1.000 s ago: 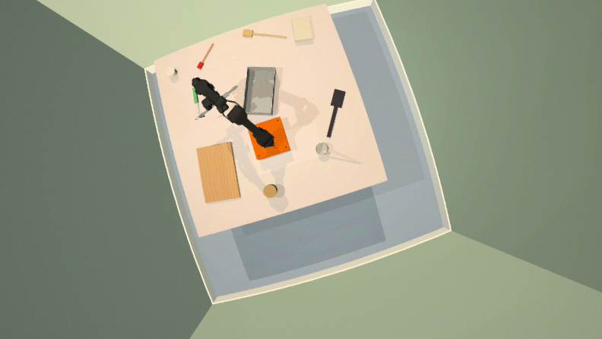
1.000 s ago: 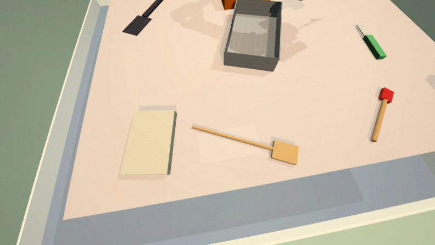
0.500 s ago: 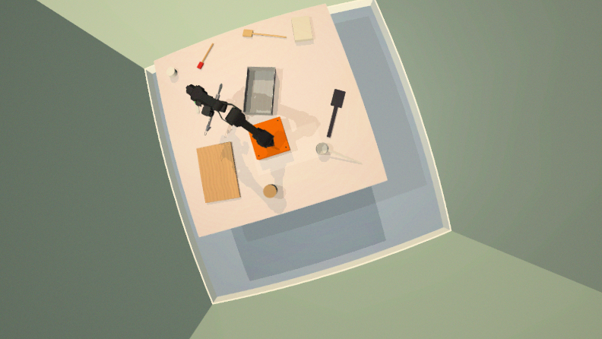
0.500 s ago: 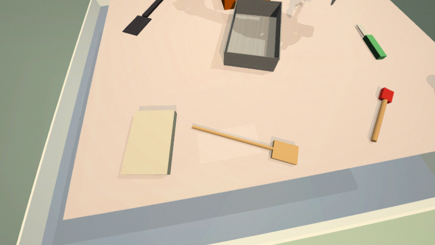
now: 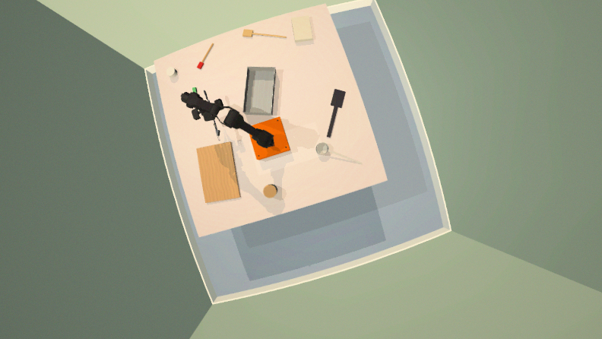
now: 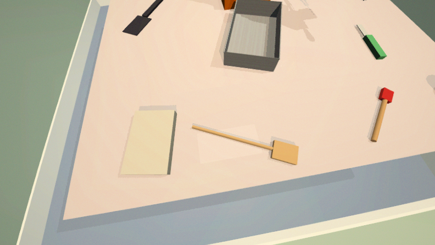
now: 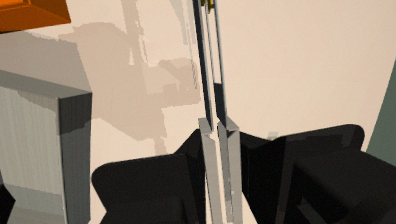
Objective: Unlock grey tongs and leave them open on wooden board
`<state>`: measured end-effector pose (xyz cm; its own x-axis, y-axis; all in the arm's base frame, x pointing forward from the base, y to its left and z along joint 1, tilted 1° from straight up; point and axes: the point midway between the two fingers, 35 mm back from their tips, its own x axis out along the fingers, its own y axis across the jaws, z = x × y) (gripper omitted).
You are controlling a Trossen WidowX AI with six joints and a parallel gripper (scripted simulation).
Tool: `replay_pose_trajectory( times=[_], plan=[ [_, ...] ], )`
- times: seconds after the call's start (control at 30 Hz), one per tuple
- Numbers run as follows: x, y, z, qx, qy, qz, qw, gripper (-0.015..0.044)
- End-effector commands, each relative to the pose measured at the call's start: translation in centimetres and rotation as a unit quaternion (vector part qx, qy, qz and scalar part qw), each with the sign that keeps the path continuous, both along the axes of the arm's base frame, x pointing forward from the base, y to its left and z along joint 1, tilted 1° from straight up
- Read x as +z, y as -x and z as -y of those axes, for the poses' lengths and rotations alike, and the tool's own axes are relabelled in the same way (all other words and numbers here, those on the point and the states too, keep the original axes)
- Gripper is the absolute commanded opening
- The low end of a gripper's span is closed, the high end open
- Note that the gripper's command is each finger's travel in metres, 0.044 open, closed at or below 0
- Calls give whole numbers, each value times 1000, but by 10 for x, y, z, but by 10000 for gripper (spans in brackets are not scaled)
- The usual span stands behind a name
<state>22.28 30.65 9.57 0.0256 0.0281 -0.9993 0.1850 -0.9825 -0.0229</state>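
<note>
Tongs [image 5: 217, 130] [image 7: 203, 65] in end effector [image 5: 211, 112] [image 7: 209, 132], tin [image 5: 260, 113] [image 6: 251, 60] [image 7: 76, 115] beside orange base [image 5: 260, 155] [image 6: 228, 4] [image 7: 35, 16], wooden board [image 5: 217, 174] near

We see the gripper [image 7: 209, 132] shut on the grey tongs [image 7: 223, 70], slim arms running up-frame to a yellowish bit at the top edge. Roasting tin [image 7: 75, 112] at left, partly cut off; orange base plate [image 7: 35, 14] in upper left corner. Shadows fall between tin and tongs.
</note>
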Motion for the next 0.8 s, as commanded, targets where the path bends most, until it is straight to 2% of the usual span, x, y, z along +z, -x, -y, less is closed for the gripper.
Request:
replay_pose_trajectory(
  times=[0.0, 0.37, 0.77],
  plan=[
    [2, 8, -7, 84, 2, 5, 996, -150],
    [2, 16, -14, 85, 1, 4, 996, -150],
    [2, 80, -52, 0, -3, -1, 1000, -150]
  ],
)
